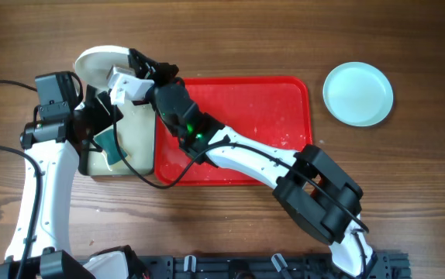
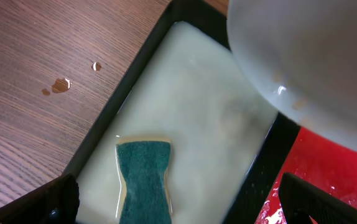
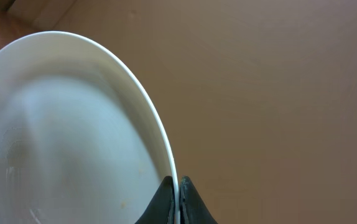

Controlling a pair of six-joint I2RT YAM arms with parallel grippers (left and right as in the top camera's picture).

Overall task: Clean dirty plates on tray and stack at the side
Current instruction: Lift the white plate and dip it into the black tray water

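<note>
**Containers**
- Black-rimmed tray (image 2: 127, 93): it holds a pale, milky liquid and one green sponge (image 2: 144, 177). The sponge lies flat in the liquid, directly below the left jaws.
- Red tray (image 1: 261, 101): its floor is wet and speckled. It lies just beside the black-rimmed tray, under the right arm behind the right jaws.

**Jaws**
- Right jaws: clenched on the rim of the white plate (image 3: 60, 143). The plate is tilted and extends away from them over the far corner of the black-rimmed tray.
- Left jaws: fully released, nothing between them. The white plate hangs above and ahead of them.

**Edges and room**
- A turquoise plate (image 1: 357, 93) lies flat on the counter (image 1: 408, 186), beyond the red tray and well apart from both jaws, with bare counter around it.
- Water drops (image 2: 60, 85) sit on the counter outside the black rim.
</note>
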